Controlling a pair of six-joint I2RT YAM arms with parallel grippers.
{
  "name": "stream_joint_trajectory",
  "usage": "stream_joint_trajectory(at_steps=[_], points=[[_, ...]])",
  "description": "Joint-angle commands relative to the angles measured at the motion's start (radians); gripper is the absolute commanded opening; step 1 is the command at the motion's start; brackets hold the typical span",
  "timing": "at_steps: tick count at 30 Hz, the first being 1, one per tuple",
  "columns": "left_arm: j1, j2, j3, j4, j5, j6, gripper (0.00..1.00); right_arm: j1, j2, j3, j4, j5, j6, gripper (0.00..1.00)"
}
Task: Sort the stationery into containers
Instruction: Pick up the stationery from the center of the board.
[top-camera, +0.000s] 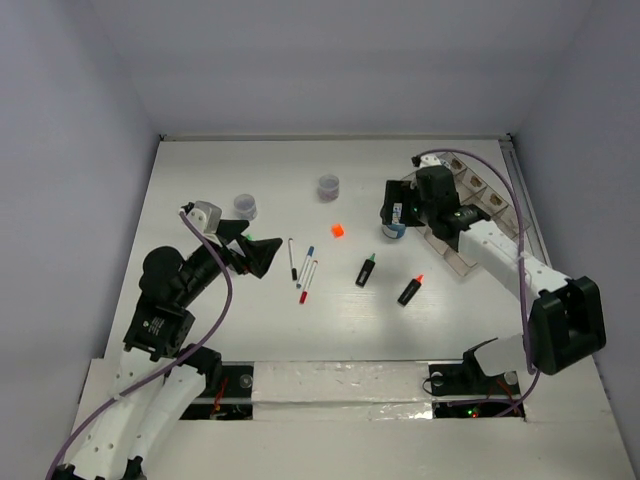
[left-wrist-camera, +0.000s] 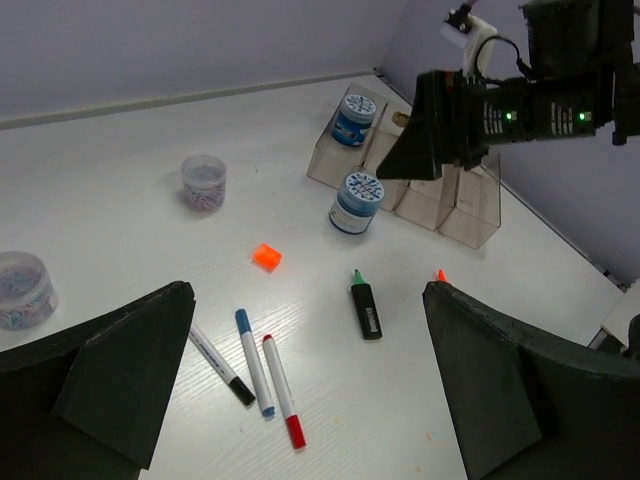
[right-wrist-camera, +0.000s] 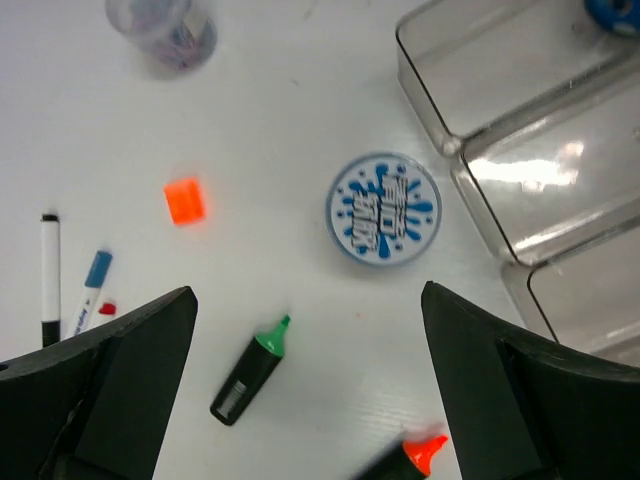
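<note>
The blue pot (right-wrist-camera: 383, 208) has a lid with a blue splash graphic and white lettering, too blurred to read. The green highlighter (right-wrist-camera: 250, 370) has a small grey label on its barrel, also unreadable.

The blue pot is round and upright on the table (top-camera: 220, 170), just beside the tray (right-wrist-camera: 470, 75) corner, not inside it. The second blue pot (left-wrist-camera: 355, 118) sits inside one tray compartment. The tray is clear plastic and the other compartments in view look bare.

The right gripper (right-wrist-camera: 305, 292) is above the blue pot, jaws spread wide, holding nothing. The left gripper (left-wrist-camera: 308, 292) is also spread wide and empty, over the table left of the pens.

The black pen (top-camera: 292, 258), blue pen (top-camera: 305, 262) and red pen (top-camera: 308, 282) lie roughly parallel mid-table. The cube (top-camera: 338, 230) is orange and lies between the pens and the blue pot. The orange highlighter (top-camera: 409, 290) lies right of the green one, apart from it.

Two clear pots hold multicoloured bits: near pot (top-camera: 245, 206) and far pot (top-camera: 329, 186).
</note>
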Motion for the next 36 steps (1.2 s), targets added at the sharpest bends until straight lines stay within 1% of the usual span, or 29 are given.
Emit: stream_joint_trajectory(at_steps=[1, 3, 8, 14, 23, 28, 29, 32, 36], points=[[-0.005, -0.016, 0.01, 0.038, 0.019, 0.003, 0.99, -0.015, -0.059, -0.09, 0.014, -0.002, 0.065, 1.0], [-0.005, -0.017, 0.01, 0.038, 0.019, 0.001, 0.99, -0.015, -0.053, -0.11, 0.017, -0.011, 0.071, 1.0], [-0.005, -0.017, 0.011, 0.035, 0.019, 0.003, 0.99, -0.015, 0.047, -0.106, 0.038, -0.039, 0.073, 1.0], [-0.005, -0.011, 0.011, 0.036, 0.028, 0.003, 0.99, -0.015, 0.152, -0.045, 0.061, -0.019, 0.059, 1.0], [-0.005, -0.004, 0.011, 0.04, 0.043, 0.003, 0.99, -0.015, 0.274, 0.066, 0.066, 0.05, 0.033, 0.98], [-0.005, 0.003, 0.011, 0.041, 0.049, 0.004, 0.99, -0.015, 0.311, 0.096, 0.078, 0.077, 0.019, 0.93], [-0.005, 0.003, 0.013, 0.041, 0.049, 0.004, 0.99, -0.015, 0.321, 0.104, 0.08, 0.079, 0.017, 0.89], [-0.005, 0.006, 0.013, 0.041, 0.049, 0.004, 0.99, -0.015, 0.337, 0.112, 0.09, 0.082, 0.013, 0.84], [-0.005, 0.007, 0.013, 0.041, 0.049, 0.006, 0.99, -0.015, 0.361, 0.144, 0.089, 0.11, 0.002, 0.83]])
